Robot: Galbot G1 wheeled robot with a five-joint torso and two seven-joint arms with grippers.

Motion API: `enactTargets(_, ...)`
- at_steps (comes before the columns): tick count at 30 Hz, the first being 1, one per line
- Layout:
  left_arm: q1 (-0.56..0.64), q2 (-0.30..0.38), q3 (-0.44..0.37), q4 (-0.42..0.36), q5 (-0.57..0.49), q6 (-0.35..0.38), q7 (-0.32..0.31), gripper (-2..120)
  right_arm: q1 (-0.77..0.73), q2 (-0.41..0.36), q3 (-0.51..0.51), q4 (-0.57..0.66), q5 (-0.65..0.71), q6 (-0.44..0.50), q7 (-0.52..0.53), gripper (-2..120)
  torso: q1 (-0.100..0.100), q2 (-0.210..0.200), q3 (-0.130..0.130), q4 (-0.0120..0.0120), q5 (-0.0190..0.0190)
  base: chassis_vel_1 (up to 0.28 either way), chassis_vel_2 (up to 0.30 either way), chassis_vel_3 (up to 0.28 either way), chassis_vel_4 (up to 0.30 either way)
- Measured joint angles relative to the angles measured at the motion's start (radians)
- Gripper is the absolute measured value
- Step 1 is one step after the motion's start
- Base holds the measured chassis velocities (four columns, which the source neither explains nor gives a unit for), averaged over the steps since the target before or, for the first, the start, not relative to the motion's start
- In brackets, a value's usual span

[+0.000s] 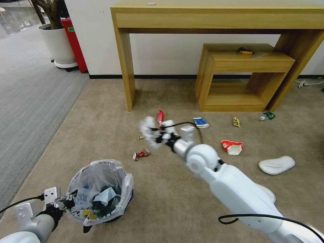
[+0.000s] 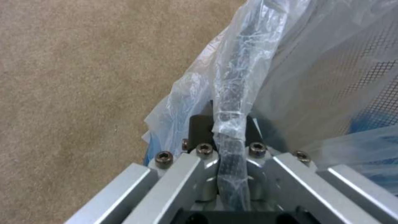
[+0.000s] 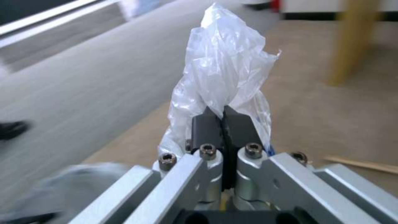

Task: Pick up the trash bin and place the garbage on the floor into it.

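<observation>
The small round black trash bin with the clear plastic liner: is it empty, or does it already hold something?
Not empty. The trash bin, gripped at its rim by the left gripper, holds blue and yellow litter inside its liner.

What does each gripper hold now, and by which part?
Left gripper: the trash bin, by its bag-covered rim. Right gripper: a crumpled clear plastic bag, pinched at one end.

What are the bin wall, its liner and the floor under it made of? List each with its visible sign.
Trash bin wall: apparently black metal mesh, fine perforations visible.
Liner: thin clear plastic film, crinkled, glossy.
Floor: beige carpet, short nubby pile, matte.
</observation>
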Motion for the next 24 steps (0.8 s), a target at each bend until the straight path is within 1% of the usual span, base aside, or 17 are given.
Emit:
enactTargets(1,0.0,0.0,0.0,0.0,0.0,0.0,0.0,0,0.0,0.0,0.0,0.0,0.0,0.0,0.0,0,0.0,0.0,0.0,0.0,0.0,0.0,0.0,0.0,0.0)
enactTargets(3,-0.003,-0.002,0.006,0.0,0.006,0.0,-0.001,0,0.034,0.035,-0.085,0.023,0.02,-0.005,0.005,0,0.0,0.0,0.0,0.0001,0.0,0.0,0.0,0.0,0.0)
enactTargets(4,-0.003,-0.002,0.006,0.0,0.006,0.0,-0.001,0,0.034,0.035,-0.085,0.023,0.02,-0.005,0.005,0,0.0,0.0,0.0,0.0001,0.0,0.0,0.0,0.0,0.0)
enactTargets(7,-0.007,-0.005,0.008,0.0,0.009,0.0,-0.003,0,0.057,0.078,-0.191,0.034,0.046,-0.009,0.026,0,0.0,0.0,0.0,0.0002,-0.0001,0.0,0.0,0.0,0.0)
enactTargets(8,-0.007,-0.005,0.008,0.0,0.009,0.0,-0.003,0,0.057,0.078,-0.191,0.034,0.046,-0.009,0.026,0,0.0,0.0,0.0,0.0002,-0.0001,0.0,0.0,0.0,0.0)
enactTargets(11,-0.008,-0.005,0.008,-0.002,0.009,0.0,-0.004,0,0.061,0.094,-0.267,0.037,0.084,-0.016,0.05,0,0.0,0.0,0.0,0.0001,0.0001,0.0,0.0,0.0,0.0)
enactTargets(12,-0.008,-0.005,0.008,-0.002,0.009,0.0,-0.004,0,0.061,0.094,-0.267,0.037,0.084,-0.016,0.05,0,0.0,0.0,0.0,0.0001,0.0001,0.0,0.0,0.0,0.0)
enactTargets(14,-0.008,-0.005,0.008,-0.006,0.009,0.0,-0.005,0,0.053,0.098,-0.315,0.03,0.093,-0.016,0.065,0,0.0,0.0,0.0,0.0001,0.0001,0.0,0.0,0.0,0.0)
enactTargets(20,-0.008,-0.009,0.009,-0.013,0.009,0.0,-0.006,0,0.029,0.098,-0.34,0.02,0.093,-0.031,0.088,0,0.0,0.0,0.0,-0.0001,0.0002,0.0,0.0,0.0,0.0)
enactTargets(23,-0.008,-0.011,0.013,-0.019,0.009,0.0,-0.006,0,0.018,0.096,-0.34,0.017,0.09,-0.037,0.098,14,0.0,0.0,0.0,-0.0001,0.0002,0.0,0.0,0.0,0.0)
enactTargets(24,-0.008,-0.011,0.013,-0.019,0.009,0.0,-0.006,0,0.018,0.096,-0.34,0.017,0.09,-0.037,0.098,14,0.0,0.0,0.0,-0.0001,0.0002,0.0,0.0,0.0,0.0)
